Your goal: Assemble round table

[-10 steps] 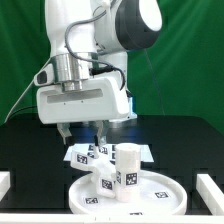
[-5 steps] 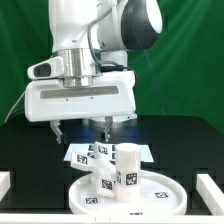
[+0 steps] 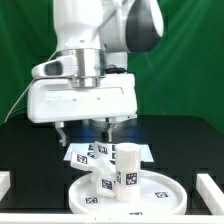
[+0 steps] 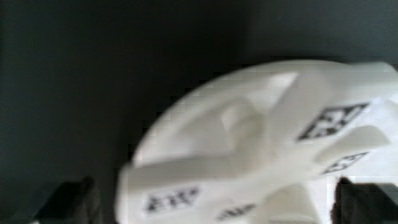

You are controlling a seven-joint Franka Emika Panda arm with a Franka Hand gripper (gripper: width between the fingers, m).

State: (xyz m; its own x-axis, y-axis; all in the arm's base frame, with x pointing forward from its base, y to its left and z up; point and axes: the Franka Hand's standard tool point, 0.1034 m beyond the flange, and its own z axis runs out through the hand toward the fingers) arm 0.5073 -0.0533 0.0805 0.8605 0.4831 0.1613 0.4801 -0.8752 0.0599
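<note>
- Nearest, at 6 o'clock in the exterior view: round disc (image 3: pixel 150 200), flat on the black table (image 3: pixel 185 140), rim up, tags along its edge.
- On the disc: leg (image 3: pixel 127 170), upright and tagged. Touching it at its 9 o'clock, a wider white piece (image 3: pixel 103 181), probably the cross foot, shape hard to read.
- Handling, as a judgement: hard, smooth plastic, likely light; stiff and not fragile, but slippery and easy to tip. Best hold on the leg across its round sides, about mid-height, square to its axis. Disc too broad to take except by the rim.
- Behind, at 12 o'clock of the disc: marker board (image 3: pixel 72 157), flat on the table.
- Above that board: gripper (image 3: pixel 84 132), jaws spread wide, nothing between them, clear of every part.
- Wrist view: white tagged plastic below, dark fingertips (image 4: pixel 71 203) on either side.
- Farthest: green curtain (image 3: pixel 20 60).
</note>
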